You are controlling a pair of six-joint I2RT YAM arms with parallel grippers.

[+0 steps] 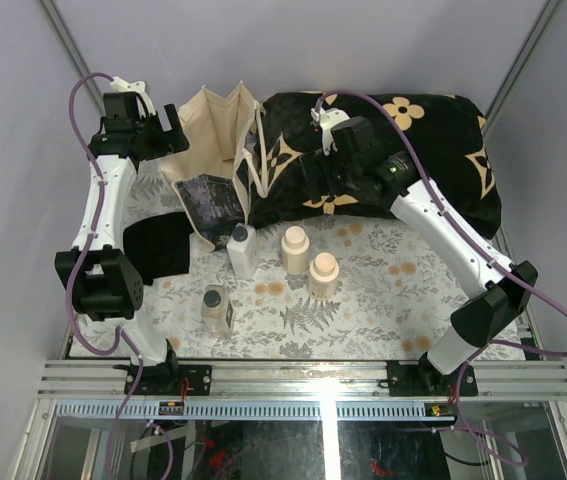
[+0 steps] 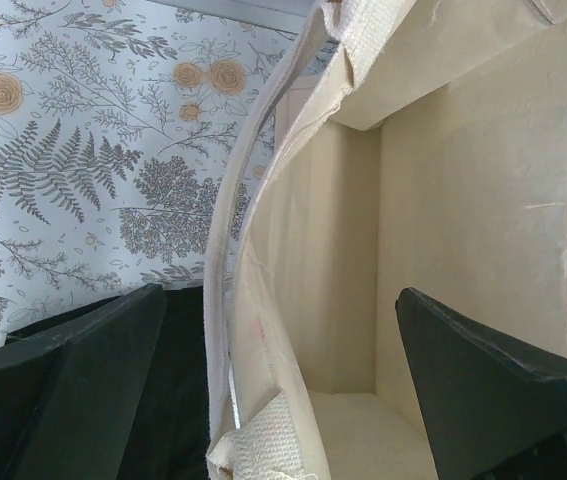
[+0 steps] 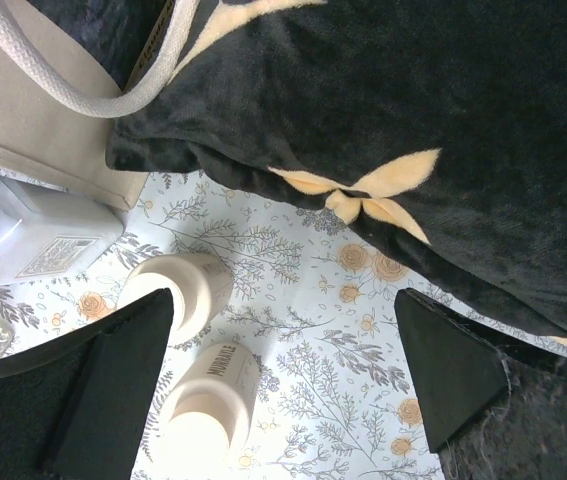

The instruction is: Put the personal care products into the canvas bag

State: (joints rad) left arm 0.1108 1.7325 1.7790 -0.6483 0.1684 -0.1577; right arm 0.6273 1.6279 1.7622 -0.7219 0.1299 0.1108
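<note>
The cream canvas bag (image 1: 218, 130) stands open at the back left, its dark printed panel facing front. Its inside (image 2: 463, 200) shows no bottle. My left gripper (image 1: 170, 130) is open astride the bag's left wall (image 2: 253, 330), one finger outside, one inside. The white flat-sided bottle (image 1: 243, 250), two round beige bottles (image 1: 295, 250) (image 1: 324, 275) and the small tan bottle (image 1: 217, 310) stand on the floral cloth in front of the bag. My right gripper (image 1: 320, 172) is open and empty above the cushion's front edge, with the beige bottles (image 3: 188, 290) (image 3: 208, 400) below its left finger.
The black cushion with tan flowers (image 1: 403, 150) fills the back right and shows in the right wrist view (image 3: 413, 120). A flat black cloth (image 1: 158, 245) lies left of the bag. A bag handle (image 3: 63, 85) hangs beside the cushion. The white bottle (image 3: 33, 235) lies at that view's left.
</note>
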